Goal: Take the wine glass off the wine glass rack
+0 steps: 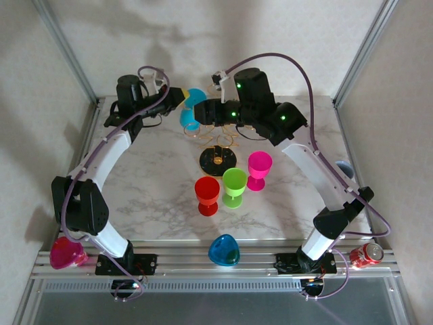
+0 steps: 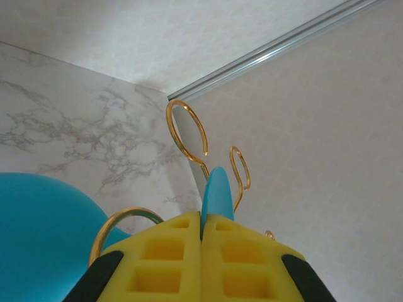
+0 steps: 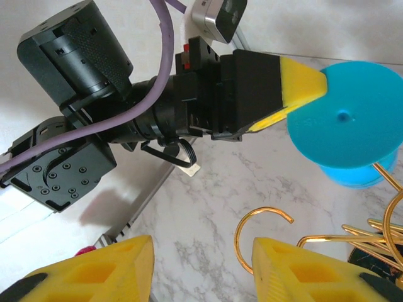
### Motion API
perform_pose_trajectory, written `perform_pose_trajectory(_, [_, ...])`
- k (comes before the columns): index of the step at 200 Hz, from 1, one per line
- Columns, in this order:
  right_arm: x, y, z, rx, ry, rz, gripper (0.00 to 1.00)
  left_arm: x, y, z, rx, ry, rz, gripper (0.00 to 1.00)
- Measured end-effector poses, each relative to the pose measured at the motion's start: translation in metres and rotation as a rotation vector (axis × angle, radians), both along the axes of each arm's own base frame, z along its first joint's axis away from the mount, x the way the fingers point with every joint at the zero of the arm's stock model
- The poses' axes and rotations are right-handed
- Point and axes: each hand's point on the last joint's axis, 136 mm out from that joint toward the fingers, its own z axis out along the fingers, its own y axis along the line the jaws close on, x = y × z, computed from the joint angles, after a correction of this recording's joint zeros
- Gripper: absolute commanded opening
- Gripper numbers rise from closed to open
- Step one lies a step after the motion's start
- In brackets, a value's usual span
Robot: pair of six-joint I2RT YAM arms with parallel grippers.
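Closest to the left wrist lens, the yellow padded fingers (image 2: pixel 164 264) of the left gripper (image 2: pixel 203 221) are pressed together on the thin edge of the round foot of a turquoise plastic wine glass (image 2: pixel 217 189). The glass's bowl bulges in at the lower left of that view. From the right wrist, the same fingers (image 3: pixel 302 85) pinch the rim of the disc-shaped foot (image 3: pixel 346 113), which faces that camera, so the glass is tipped on its side.

The glass is held up at the far left side of the gold wire rack (image 1: pixel 218 139). The rack has thin looped arms and stands on a round black base on the white marble bench (image 1: pixel 155 183). One gold loop curves just beside the bowl, and others rise behind the fingers (image 2: pixel 186 129). I cannot tell whether the glass touches the wire.

The right gripper (image 3: pixel 201 264) is partly open and holds nothing. A gold hook (image 3: pixel 264 220) shows beyond its fingers, partly behind the right one.

Near the rack's base, a red goblet (image 1: pixel 208 195), a green goblet (image 1: pixel 235 186) and a magenta goblet (image 1: pixel 259 169) stand upright on the bench. A red drinks can (image 1: pixel 365 255) lies at the near right corner.
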Motion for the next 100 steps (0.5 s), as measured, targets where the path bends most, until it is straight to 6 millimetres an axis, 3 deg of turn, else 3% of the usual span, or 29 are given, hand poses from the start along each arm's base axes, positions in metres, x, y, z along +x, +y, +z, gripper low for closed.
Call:
perform_pose_trajectory(39, [0.000,0.000,0.001,0.003,0.000,-0.001,0.46,-0.005,-0.008,-0.003,0.020,0.005,-0.022,0.00])
perform_pose_trajectory(100, [0.000,0.000,0.000,0.004,-0.001,-0.002,0.46,-0.007,-0.012,0.011,0.038,-0.028,-0.036,0.00])
